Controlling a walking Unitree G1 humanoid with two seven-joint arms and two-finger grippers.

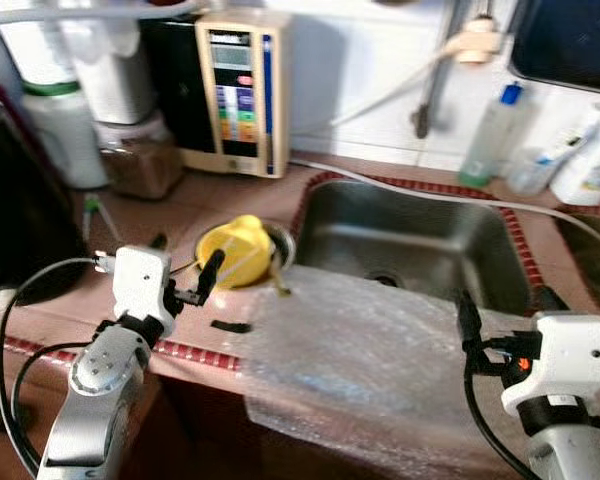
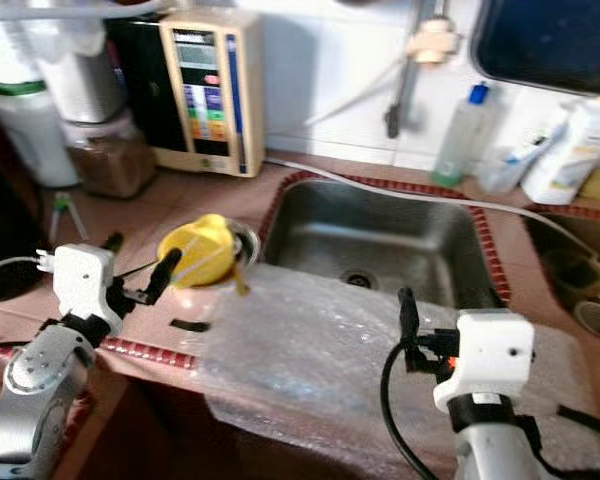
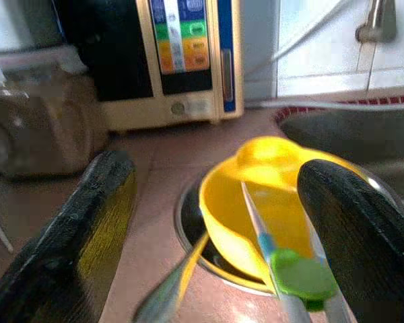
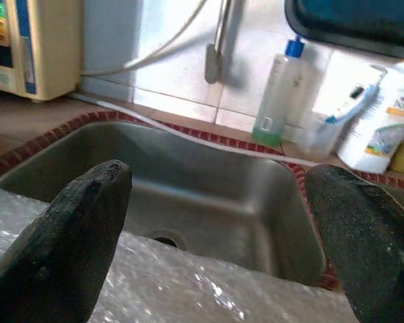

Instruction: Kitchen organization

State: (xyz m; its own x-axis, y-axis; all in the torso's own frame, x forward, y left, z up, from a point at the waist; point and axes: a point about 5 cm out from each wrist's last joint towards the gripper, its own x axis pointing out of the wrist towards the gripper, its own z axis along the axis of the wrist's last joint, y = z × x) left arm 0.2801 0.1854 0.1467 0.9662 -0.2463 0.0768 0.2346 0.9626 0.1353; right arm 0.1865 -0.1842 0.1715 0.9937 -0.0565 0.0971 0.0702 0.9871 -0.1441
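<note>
While the left gripper (image 1: 185, 270) hovers with fingers spread just before the yellow bowl (image 1: 237, 249) near the worktop's front edge beside the sink (image 1: 410, 240), the right gripper (image 4: 215, 235) stands released over bubble wrap (image 1: 360, 350), and no label is readable.

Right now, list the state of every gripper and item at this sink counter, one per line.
Left gripper: open, aimed at the yellow bowl.
Right gripper: open, over the bubble wrap.
Yellow plastic bowl: sitting in a round metal rim, utensils inside.
Clear bubble wrap sheet: spread flat, overhanging the counter edge.
Stainless steel sink: empty, dry-looking.
</note>
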